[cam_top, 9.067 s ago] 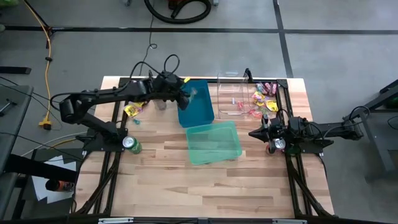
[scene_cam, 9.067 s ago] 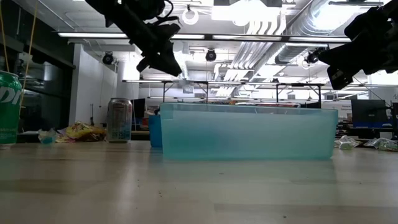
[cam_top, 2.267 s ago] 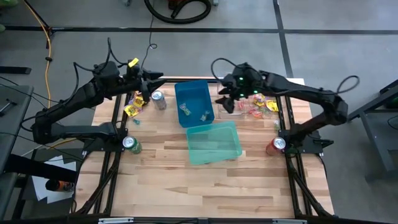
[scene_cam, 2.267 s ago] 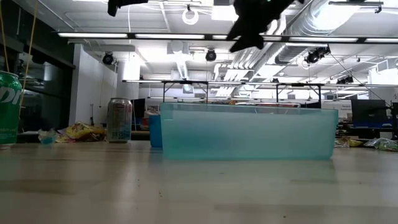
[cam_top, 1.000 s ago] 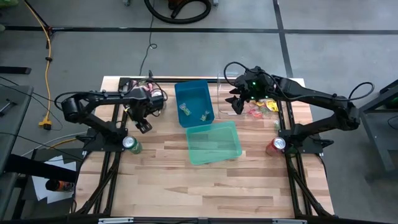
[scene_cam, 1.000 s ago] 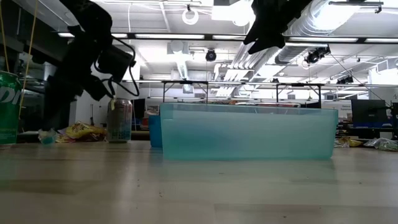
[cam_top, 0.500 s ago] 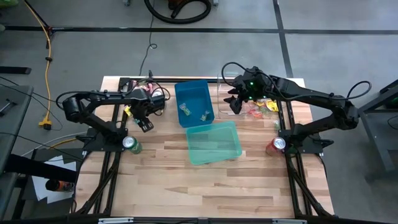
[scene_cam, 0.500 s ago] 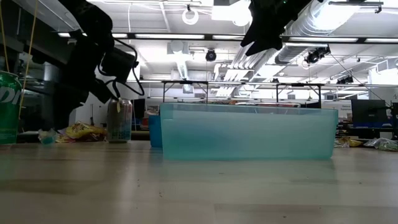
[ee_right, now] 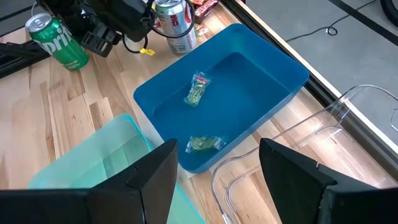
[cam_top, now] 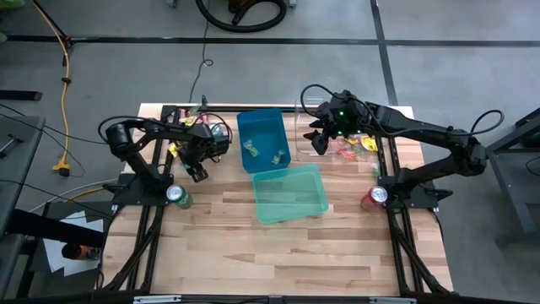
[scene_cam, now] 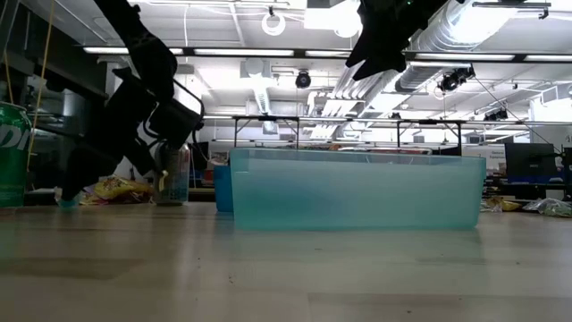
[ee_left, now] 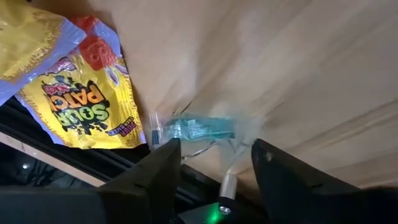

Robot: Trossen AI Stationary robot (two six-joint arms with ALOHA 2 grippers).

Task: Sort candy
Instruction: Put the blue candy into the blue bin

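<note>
Descending onto the table's left side, the left gripper [ee_left: 211,155] has dropped low in the last sec and now sits fingers part open and closing either side of a small blue-green wrapped candy [ee_left: 199,127] lying flat on the wood, nothing held yet. Just beside that piece is a yellow candy packet [ee_left: 87,112] w/ pink-purple print, part of the small pile near the table's left rail. In the high view the left gripper [cam_top: 198,165] is about as near the pile as half a sec ago, so a pick looks imminent (judgement: close, lift, carry to a bin).

Farther across, the blue bin [cam_top: 263,139] already has two green pieces [ee_right: 198,88] in it; the teal bin [cam_top: 291,192] nearer the front looks empty. Silver can [ee_right: 176,23] stands left of the blue bin, green can [cam_top: 178,197] by the arm base.

Beyond that, the right gripper [cam_top: 319,139] has moved up and across, hovering part open & empty over the clear bin [cam_top: 316,110], w/ a scatter of yellow and pink sweets [cam_top: 354,145] on the right side, unsorted.
</note>
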